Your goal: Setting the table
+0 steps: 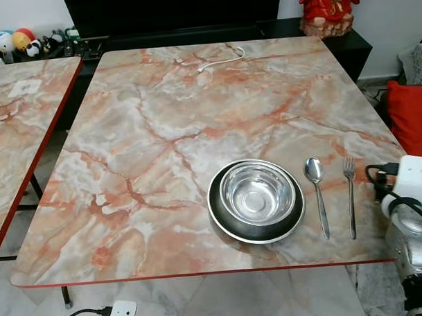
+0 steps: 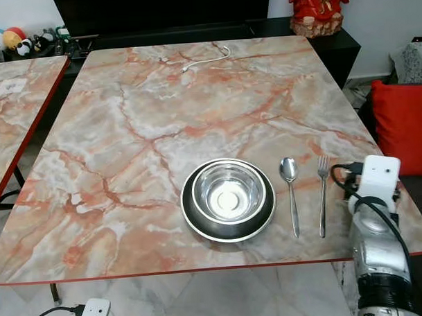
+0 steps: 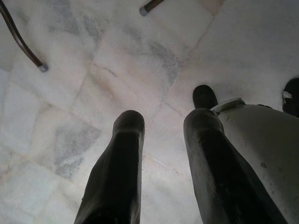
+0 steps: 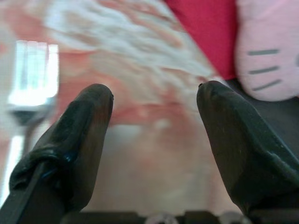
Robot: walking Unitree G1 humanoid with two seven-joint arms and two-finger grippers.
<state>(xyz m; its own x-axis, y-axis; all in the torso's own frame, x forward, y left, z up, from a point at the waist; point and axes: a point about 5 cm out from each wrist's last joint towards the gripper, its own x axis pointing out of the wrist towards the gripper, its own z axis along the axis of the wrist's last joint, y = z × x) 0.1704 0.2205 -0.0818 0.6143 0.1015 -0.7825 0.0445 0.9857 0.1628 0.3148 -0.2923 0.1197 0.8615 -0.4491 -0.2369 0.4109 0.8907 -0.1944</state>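
A steel bowl [image 1: 257, 193] sits inside a dark plate [image 1: 222, 214] near the front edge of the marble table [image 1: 161, 132]. To their right lie a spoon [image 1: 316, 196] and a fork [image 1: 350, 195], side by side with handles toward me. My right arm [image 1: 411, 220] is at the table's right front corner, just right of the fork. In the right wrist view the right gripper [image 4: 154, 93] is open and holds nothing, low over the tabletop, with the blurred fork [image 4: 28, 93] off to one side. The left gripper [image 3: 163, 119] hangs open over the tiled floor.
A second marble table [image 1: 16, 123] stands to the left across a narrow gap. A white cable [image 1: 221, 60] lies at the table's far edge. A red cushion [image 1: 410, 116] sits to the right, the white camera mount of my left arm above the floor in front.
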